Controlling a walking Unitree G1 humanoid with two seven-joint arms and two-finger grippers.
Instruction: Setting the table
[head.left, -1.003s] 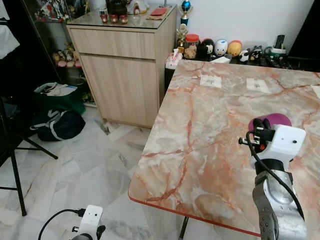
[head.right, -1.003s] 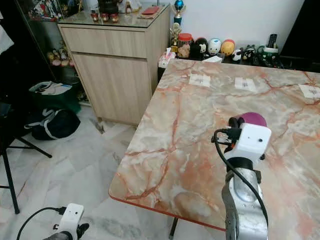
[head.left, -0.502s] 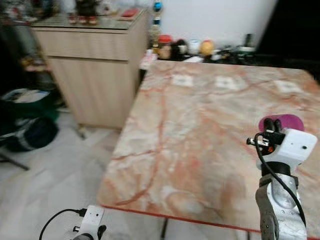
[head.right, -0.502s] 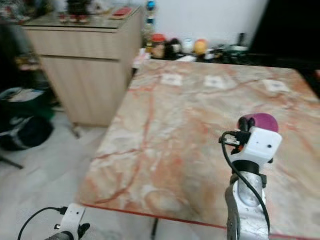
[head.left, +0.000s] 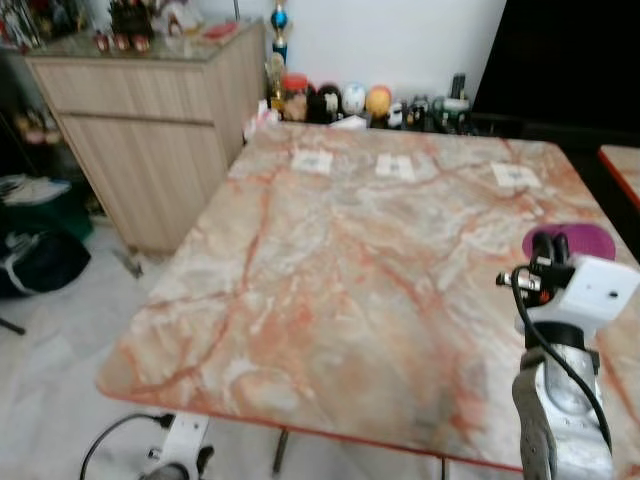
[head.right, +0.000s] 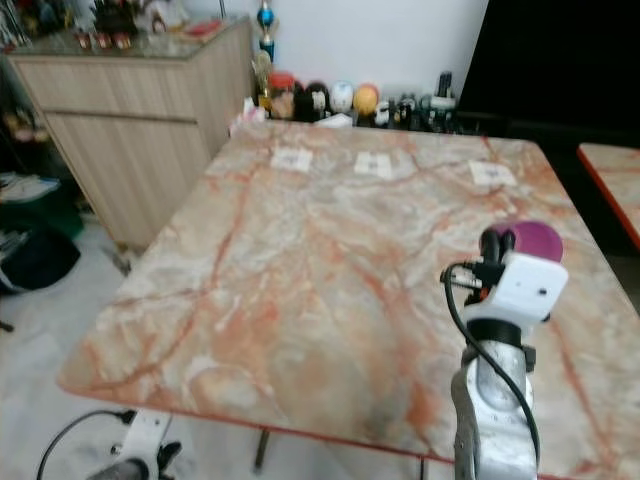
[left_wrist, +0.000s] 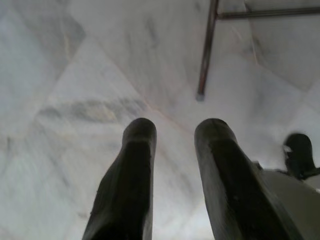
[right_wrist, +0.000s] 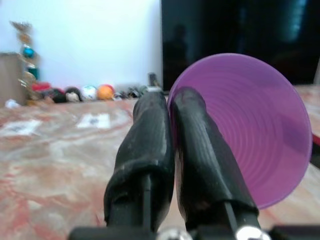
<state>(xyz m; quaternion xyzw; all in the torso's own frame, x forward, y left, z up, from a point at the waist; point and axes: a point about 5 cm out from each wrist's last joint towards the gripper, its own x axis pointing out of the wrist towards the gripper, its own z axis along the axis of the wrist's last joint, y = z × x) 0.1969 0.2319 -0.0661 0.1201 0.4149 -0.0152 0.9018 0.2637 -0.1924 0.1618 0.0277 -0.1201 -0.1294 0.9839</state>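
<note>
The right gripper (right_wrist: 167, 150) is raised over the right side of the marble table (head.left: 330, 280), its jaws pinched shut on the rim of a purple plastic cup (right_wrist: 255, 130); in the right wrist view the rim runs between the 2 black fingers (right_wrist: 145, 145), with the open mouth of the cup turned toward the camera. From the head views the cup (head.right: 535, 238) sits just beyond the white wrist camera housing (head.right: 525, 288), on the far side of the jaws from the robot, and it seems to be carried above the tabletop rather than resting on it, though whether its lower edge touches the marble cannot be told. The cup is deep, with a long axis from its mouth to its base; what matters is that it is held tilted, nearly on its side, its hollow facing back along the gripper. To set it down, the wrist would probably need to roll so the base faces the marble before letting go. 3 small white paper tags (head.left: 397, 167) lie in a row near the far edge, well apart from the cup, and may mark place settings. The left gripper (left_wrist: 175, 170) hangs low beside the near table corner, jaws parted and holding nothing, pointing at the pale tiled floor (left_wrist: 100, 65); the right arm is plainly the working one.
</note>
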